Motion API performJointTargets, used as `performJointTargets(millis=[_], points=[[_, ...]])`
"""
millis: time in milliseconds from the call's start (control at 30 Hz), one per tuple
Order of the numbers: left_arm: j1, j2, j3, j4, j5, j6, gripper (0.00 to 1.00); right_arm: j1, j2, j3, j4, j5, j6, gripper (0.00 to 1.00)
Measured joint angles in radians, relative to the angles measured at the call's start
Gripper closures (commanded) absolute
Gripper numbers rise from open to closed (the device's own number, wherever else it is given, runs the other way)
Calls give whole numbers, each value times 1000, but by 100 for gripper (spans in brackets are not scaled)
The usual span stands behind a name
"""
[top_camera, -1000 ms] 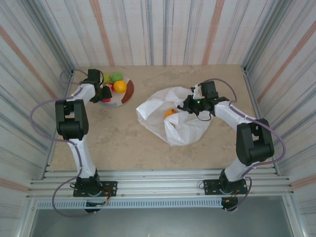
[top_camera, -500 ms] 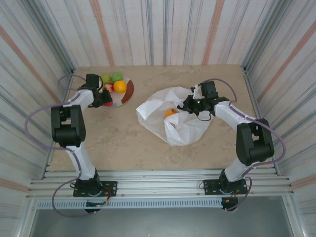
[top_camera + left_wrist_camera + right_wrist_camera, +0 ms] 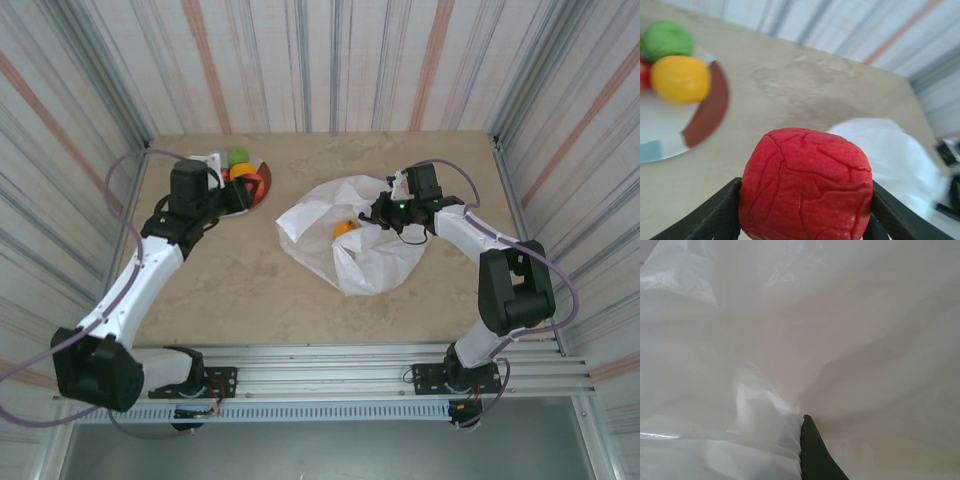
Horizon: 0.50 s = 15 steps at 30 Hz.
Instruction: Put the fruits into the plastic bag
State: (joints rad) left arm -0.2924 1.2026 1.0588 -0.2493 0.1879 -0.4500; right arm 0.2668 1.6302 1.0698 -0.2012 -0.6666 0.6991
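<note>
The left arm has dropped its elbow toward the near left and lifted its left claw (image 3: 805, 215) off the plate (image 3: 705, 112). It is clamped on a wrinkled, blocky red fruit (image 3: 805, 182) that fills the gap between the fingers, by the plate's right rim. The right claw (image 3: 383, 213) has stayed put mid-table, pinched shut on the rim of the crumpled white bag (image 3: 350, 255), with an orange fruit (image 3: 343, 228) inside just left of it. Farther left, a green fruit (image 3: 667, 39) and a yellow-orange fruit (image 3: 680, 79) lie on the plate.

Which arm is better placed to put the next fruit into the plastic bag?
Left. The left gripper holds the red fruit, while the right gripper is shut on the edge of the plastic bag, apparently holding it open.
</note>
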Motion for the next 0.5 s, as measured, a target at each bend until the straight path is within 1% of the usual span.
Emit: performJointTargets(millis=[100,333,400,500], points=[[-114,-39,0,-2,-14,0,41,8,0,0,2,5,0,100],[-395,-43,11,-34,-85,26,41,15,-2,0,11,8,1,100],[-462,-42,11,-40,-103,34,41,15,-3,0,10,8,2,100],[-516,-40,7,-43,-117,34,41,15,-7,0,11,11,3,100]])
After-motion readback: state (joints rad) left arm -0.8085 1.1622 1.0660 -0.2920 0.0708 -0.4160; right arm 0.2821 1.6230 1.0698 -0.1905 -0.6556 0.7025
